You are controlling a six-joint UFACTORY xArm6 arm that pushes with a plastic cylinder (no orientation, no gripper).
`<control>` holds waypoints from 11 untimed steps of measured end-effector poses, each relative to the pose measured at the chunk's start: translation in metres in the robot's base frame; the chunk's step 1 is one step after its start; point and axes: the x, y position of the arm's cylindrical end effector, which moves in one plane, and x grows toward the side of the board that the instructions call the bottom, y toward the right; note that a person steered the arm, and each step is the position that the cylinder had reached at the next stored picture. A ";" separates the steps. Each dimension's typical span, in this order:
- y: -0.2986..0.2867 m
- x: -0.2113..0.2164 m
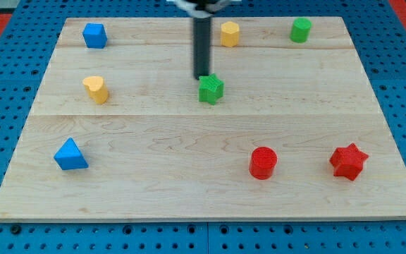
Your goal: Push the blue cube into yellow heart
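The blue cube sits near the board's top left corner. The yellow heart lies below it, at the left of the middle strip. My tip is near the board's centre, touching or just above the top left of a green star-like block. The tip is far to the right of both the blue cube and the yellow heart.
A yellow block and a green cylinder sit along the top edge. A blue triangle is at the lower left. A red cylinder and a red star are at the lower right. The wooden board lies on a blue pegboard.
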 end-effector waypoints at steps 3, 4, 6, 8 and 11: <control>-0.017 -0.002; -0.017 -0.002; 0.065 -0.032; 0.064 -0.034; 0.059 -0.035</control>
